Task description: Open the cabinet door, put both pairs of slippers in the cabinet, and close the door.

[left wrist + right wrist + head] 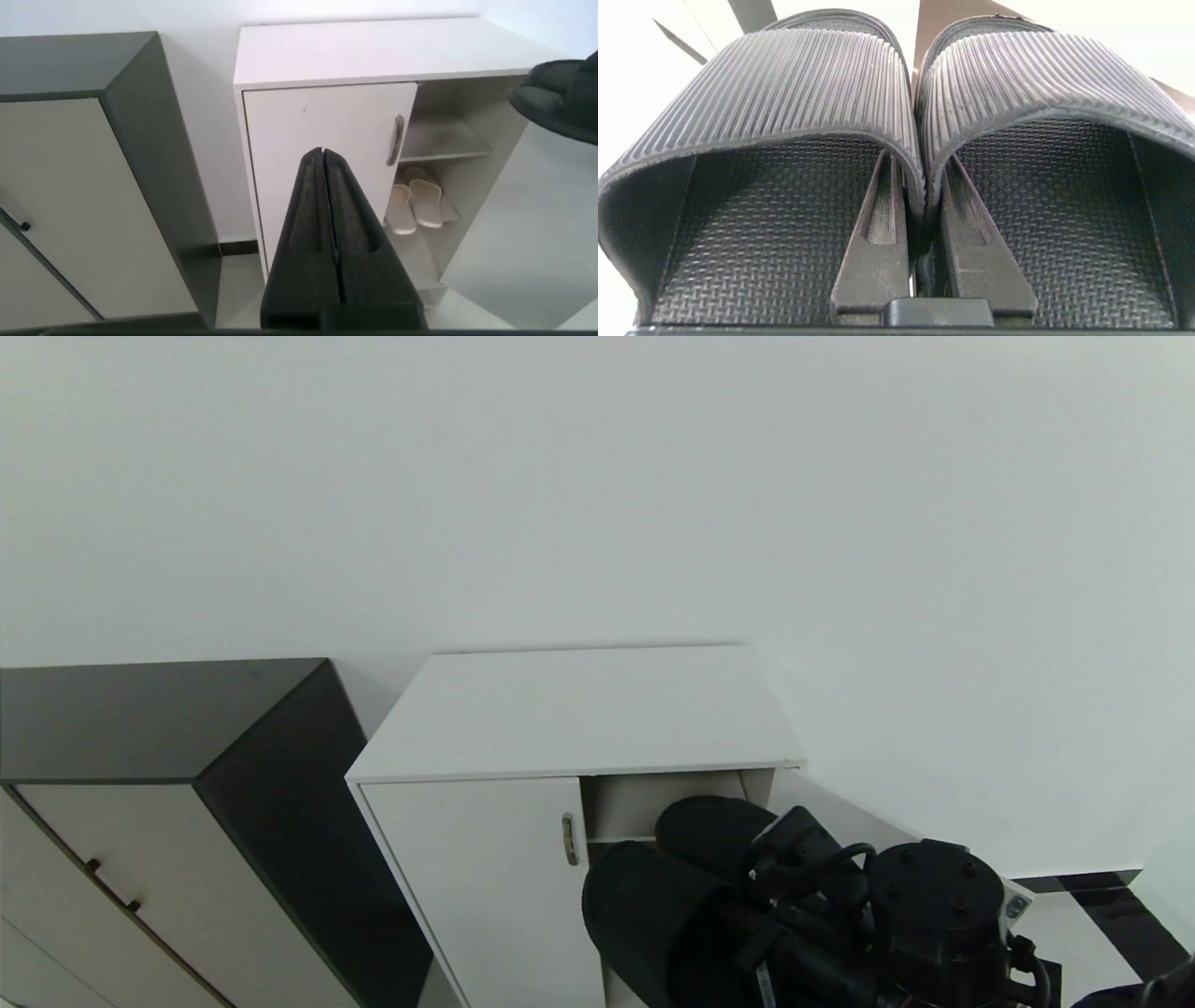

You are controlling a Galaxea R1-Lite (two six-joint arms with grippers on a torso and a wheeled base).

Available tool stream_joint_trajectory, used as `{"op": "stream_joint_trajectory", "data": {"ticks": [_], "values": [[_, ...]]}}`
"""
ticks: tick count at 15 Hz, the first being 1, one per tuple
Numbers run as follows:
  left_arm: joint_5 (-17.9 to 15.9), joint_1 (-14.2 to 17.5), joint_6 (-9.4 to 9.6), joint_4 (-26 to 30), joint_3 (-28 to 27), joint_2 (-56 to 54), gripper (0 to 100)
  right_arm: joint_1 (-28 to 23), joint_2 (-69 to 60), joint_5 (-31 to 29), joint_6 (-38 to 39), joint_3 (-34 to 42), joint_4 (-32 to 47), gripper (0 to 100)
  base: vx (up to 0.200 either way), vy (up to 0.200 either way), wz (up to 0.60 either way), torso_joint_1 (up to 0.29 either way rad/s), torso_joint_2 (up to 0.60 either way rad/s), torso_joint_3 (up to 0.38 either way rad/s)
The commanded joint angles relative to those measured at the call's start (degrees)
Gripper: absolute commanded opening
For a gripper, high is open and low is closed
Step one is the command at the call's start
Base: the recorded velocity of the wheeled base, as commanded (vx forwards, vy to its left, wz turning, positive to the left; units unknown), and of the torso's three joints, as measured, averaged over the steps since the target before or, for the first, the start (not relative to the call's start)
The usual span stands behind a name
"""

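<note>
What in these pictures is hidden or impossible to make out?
Head view: the black slippers hide most of the cabinet's open side.
Left wrist view: the shut left end effector hides the closed door's lower part; the edge cuts off the black slippers.
Right wrist view: the black slippers hide whatever lies ahead.

Four slippers (813, 112) — two cabinets (579, 709)
</note>
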Motion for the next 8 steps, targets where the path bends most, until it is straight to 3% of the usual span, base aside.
{"op": "stream_joint_trajectory", "data": {"ticks": [1, 8], "values": [[0.0, 0.0, 0.0, 0.0, 0.0, 0.0, 0, 0.1, 0.3, 0.0, 0.0, 0.2, 0.0, 0, 0.0, 0.0, 0.0, -0.154, 0.34, 0.183], [0.0, 0.0, -0.09, 0.0, 0.0, 0.0, 0, 0.8, 0.2, 0.0, 0.0, 0.4, -0.1, 0, 0.0, 0.0, 0.0, -0.166, 0.38, 0.208]]}}
